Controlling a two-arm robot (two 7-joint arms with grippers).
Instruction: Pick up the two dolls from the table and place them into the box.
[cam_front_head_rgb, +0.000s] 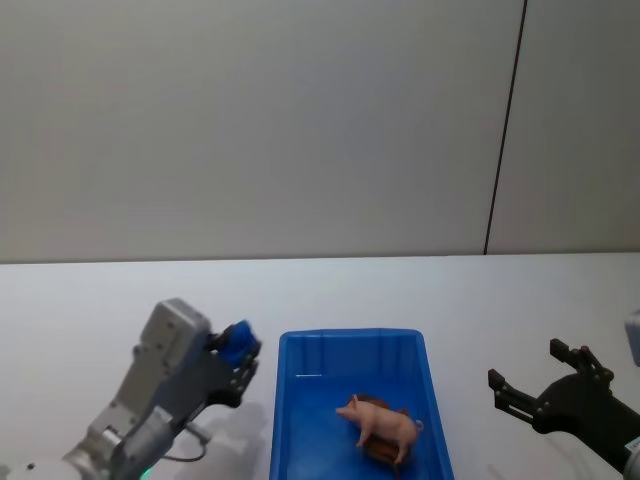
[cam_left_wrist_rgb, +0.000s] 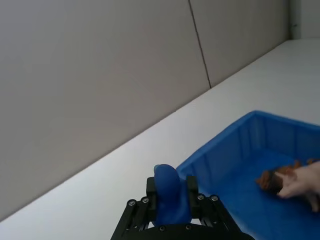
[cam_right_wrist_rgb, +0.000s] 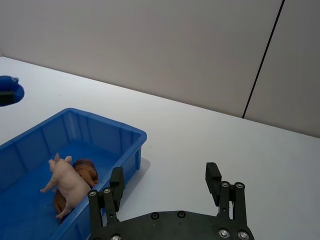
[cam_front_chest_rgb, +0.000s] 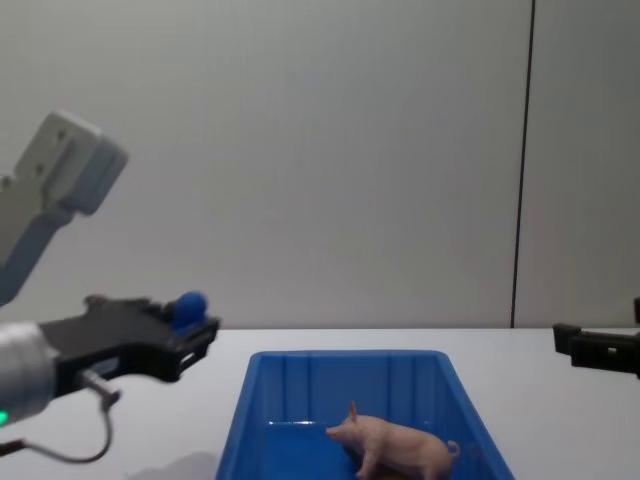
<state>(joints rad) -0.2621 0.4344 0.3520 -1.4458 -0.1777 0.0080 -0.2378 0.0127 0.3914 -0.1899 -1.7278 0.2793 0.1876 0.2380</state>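
Surface (cam_front_head_rgb: 90, 300), white and plain, carries the blue box (cam_front_head_rgb: 285, 400), the largest thing on it. The box is rigid plastic with ribbed inner walls and, as I judge, needs no moving. Both dolls already lie inside it near the robot's end: the pink pig (cam_front_head_rgb: 385, 424) stands partly atop the brown animal (cam_right_wrist_rgb: 86, 171), the two touching. They look like hard, light, smooth figurines, probably a little slippery; if one had to be taken again, pinching across the pig's barrel-shaped body would be the safest hold, since legs, ears and tail seem thin and might slip or snap.

The left hand (cam_front_head_rgb: 238, 362) hovers above the surface just beside the box's left wall, closed around a small blue round-topped object (cam_left_wrist_rgb: 167, 192). The right hand (cam_right_wrist_rgb: 165, 185) hangs well to the box's right, its fingers spread wide and holding nothing. Nothing else stands between either hand and the box; the box's upright walls are the only obstacle to a sideways approach.
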